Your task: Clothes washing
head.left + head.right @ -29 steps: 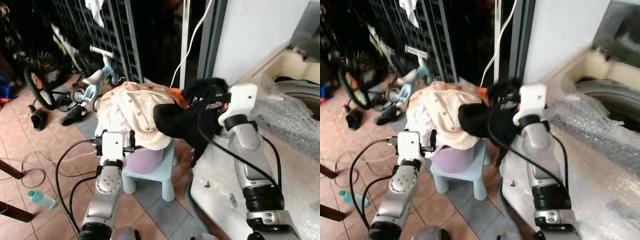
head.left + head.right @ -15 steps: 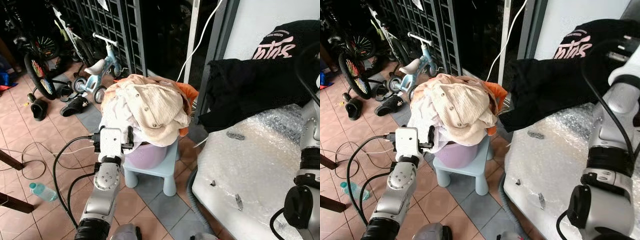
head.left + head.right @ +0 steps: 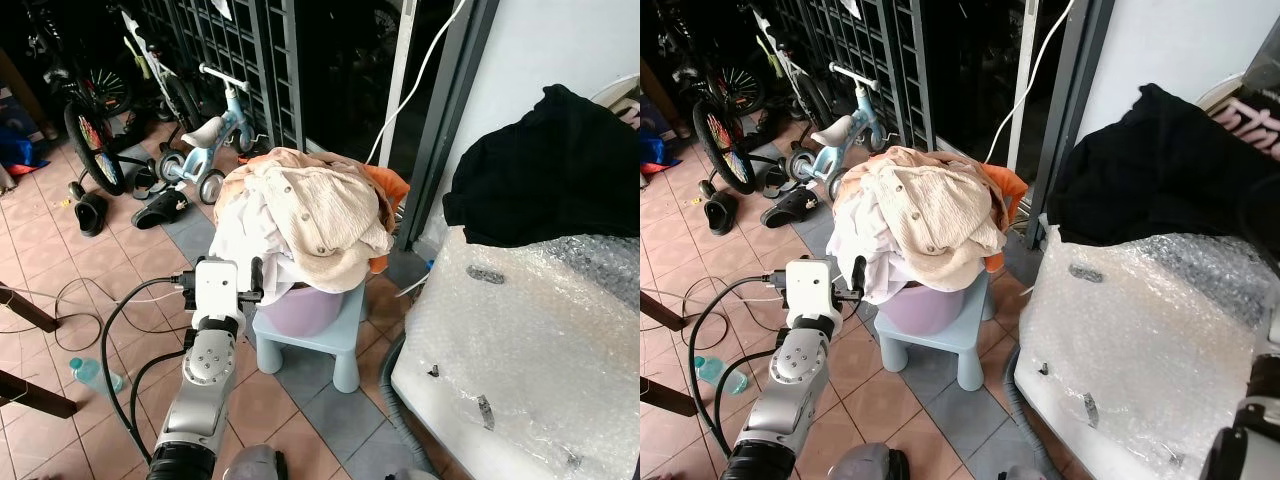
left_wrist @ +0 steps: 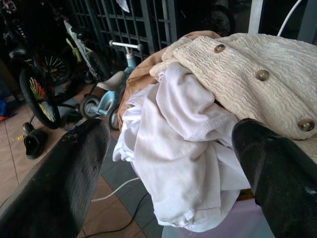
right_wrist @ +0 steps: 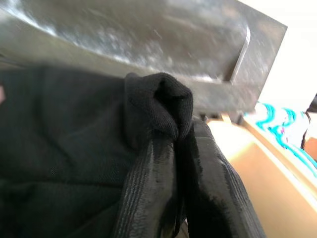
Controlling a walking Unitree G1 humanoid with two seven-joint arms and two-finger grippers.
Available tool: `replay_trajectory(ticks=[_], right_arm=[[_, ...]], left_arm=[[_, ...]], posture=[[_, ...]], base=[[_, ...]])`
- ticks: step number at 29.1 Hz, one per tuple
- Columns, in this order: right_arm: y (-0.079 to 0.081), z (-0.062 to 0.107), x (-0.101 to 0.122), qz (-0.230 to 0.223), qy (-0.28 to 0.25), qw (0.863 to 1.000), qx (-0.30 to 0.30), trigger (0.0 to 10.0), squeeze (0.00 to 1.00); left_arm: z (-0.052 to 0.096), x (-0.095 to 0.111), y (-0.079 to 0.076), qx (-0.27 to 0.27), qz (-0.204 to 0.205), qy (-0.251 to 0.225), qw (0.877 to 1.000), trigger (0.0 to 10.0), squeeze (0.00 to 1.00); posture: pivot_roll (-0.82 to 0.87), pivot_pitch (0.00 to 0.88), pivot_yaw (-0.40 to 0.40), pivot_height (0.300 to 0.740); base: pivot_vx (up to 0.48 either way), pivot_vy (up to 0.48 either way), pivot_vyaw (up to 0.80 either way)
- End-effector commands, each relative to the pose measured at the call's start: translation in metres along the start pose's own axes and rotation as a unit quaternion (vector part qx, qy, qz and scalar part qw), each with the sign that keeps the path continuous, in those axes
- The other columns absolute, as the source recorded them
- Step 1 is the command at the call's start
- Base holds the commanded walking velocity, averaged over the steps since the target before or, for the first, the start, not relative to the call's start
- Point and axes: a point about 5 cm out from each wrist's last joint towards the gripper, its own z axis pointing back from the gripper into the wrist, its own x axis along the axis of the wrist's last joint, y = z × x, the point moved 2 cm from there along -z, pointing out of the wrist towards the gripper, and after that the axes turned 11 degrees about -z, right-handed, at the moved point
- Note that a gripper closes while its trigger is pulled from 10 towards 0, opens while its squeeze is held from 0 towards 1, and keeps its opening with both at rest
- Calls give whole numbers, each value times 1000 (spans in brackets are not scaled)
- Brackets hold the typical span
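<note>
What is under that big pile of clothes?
Under the heaped cream and white clothes sits a round lilac plastic basin on a small pale blue plastic stool. The basin's inside is covered.

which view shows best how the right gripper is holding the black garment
The right wrist view: the right gripper has both fingers pinched shut on a fold of the black garment. The eye views show the garment draped over the bubble-wrapped washer. The left wrist view faces the laundry pile.
</note>
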Motion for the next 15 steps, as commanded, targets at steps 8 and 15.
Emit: replay_trajectory(ticks=[8, 15], right_arm=[[29, 15, 13, -28, -23, 996, 83, 10000, 0], [85, 46, 28, -42, -57, 976, 205, 10000, 0]], left_arm=[[-6, 11, -2, -24, -1, -24, 999, 10000, 0], [-3, 20, -5, -59, -12, -59, 996, 10000, 0]], posture=[[-106, 0, 78, 740], [-87, 0, 74, 740]], base=[[0, 0, -791], [0, 0, -461]])
